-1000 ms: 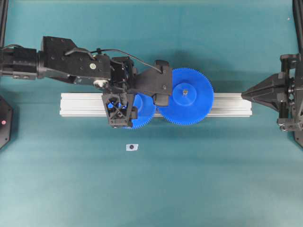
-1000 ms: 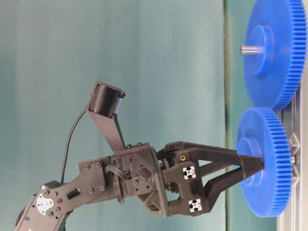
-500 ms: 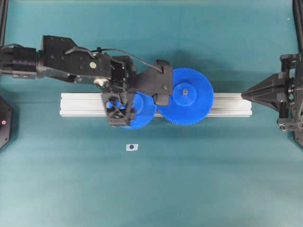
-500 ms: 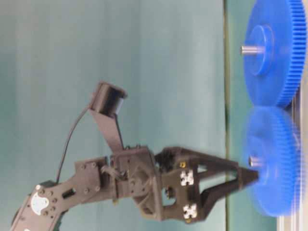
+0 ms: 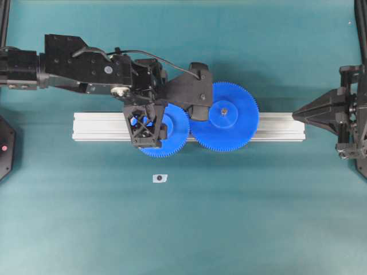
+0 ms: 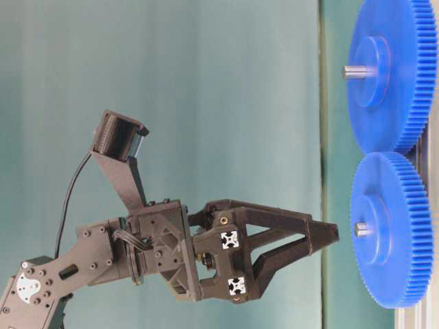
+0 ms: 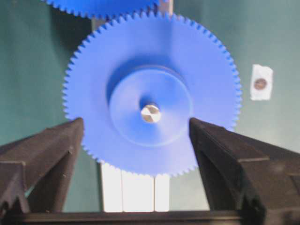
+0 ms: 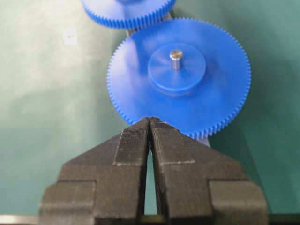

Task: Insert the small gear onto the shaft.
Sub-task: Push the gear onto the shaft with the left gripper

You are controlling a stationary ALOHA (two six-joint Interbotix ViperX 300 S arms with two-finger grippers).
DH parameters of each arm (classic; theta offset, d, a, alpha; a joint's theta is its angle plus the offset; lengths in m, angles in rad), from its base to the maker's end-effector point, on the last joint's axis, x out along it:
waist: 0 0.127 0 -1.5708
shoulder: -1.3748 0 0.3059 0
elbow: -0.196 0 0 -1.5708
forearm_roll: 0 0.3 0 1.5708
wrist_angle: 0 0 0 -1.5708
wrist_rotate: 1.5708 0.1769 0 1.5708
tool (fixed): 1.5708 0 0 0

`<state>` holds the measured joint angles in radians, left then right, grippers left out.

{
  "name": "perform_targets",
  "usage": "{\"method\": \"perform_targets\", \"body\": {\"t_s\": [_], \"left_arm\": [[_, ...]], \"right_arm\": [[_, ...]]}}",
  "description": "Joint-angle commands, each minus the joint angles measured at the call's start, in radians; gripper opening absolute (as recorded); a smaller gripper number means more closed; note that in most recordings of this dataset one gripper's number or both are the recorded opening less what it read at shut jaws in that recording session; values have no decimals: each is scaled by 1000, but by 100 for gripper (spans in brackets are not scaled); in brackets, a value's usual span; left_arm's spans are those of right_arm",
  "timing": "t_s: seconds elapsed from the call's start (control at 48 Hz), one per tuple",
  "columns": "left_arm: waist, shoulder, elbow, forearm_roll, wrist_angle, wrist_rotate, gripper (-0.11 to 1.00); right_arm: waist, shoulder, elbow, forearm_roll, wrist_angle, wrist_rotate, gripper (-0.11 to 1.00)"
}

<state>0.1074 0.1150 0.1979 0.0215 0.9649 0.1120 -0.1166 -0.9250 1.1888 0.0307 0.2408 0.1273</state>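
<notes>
While no writing is legible, small gear point(image 7: 152, 91) on shaft point(image 7: 150, 113), left fingers point(image 7: 44, 150) released, right fingers point(image 8: 133, 143) clenched empty.

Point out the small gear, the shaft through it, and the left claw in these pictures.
small gear point(image 7: 154, 101), left wrist view, on its raised hub.
shaft point(image 7: 150, 113), left wrist view, on its metal end face.
left claw point(image 6: 326, 233), table-level view, between its open fingertips.
</notes>
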Motion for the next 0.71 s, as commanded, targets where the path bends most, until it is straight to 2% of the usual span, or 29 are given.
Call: {"method": "perform_targets", "body": {"t_s": [0.0,0.688], "left_arm": [[-2,-37,-21,2,-2,2,84],[-18,-104,-28,2,-2,-8,84]], "right_arm": [[-2,3,-11,0,-5,11,9],[-2,-18,-9,0,-5,11,9]]}}
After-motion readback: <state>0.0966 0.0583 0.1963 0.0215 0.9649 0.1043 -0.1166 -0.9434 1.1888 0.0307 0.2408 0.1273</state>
